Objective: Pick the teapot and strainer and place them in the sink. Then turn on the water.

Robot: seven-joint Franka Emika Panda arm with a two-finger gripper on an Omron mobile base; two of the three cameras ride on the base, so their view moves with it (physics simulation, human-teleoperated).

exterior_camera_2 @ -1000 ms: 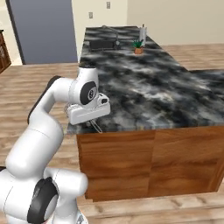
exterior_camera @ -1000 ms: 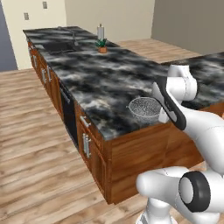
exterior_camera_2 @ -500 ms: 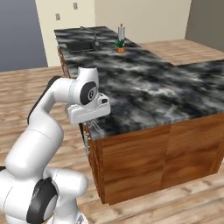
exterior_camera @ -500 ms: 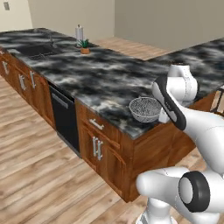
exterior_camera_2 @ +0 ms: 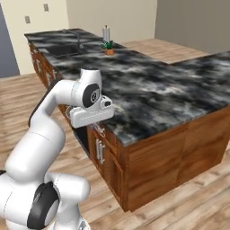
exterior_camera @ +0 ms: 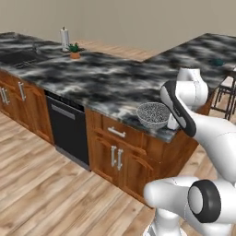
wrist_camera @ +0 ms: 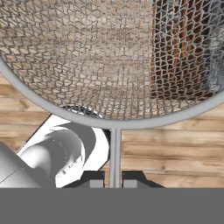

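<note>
Silver wire-mesh strainer w/ thin straight metal handle: carried in the air, off the counter edge. In hand view the handle runs down between the two dark finger tips, gripper clenched on it, so grasping the strainer by the handle end. Bowl sits just beside the arm's wrist in left base view, roughly level w/ the black-grey marbled countertop edge, mouth up. Prob held that way so the handle gives a narrow grip and the wide bowl stays clear of the hand.

Large black rectangular sink w/ grey curved faucet is far down the counter, well apart from the strainer; reads as transport stage, strainer not yet placed. No water stream visible, tap step not done.

Small teal-blue round object on the far right counter section, poss. the teapot, too small to confirm.

Potted green plant + tall grey cylinder behind it stand near the sink.

Hidden/unclear: in right base view the gripper and strainer are tucked behind the hand body. Sink interior not readable. Wood floor seen through and below the mesh.
</note>
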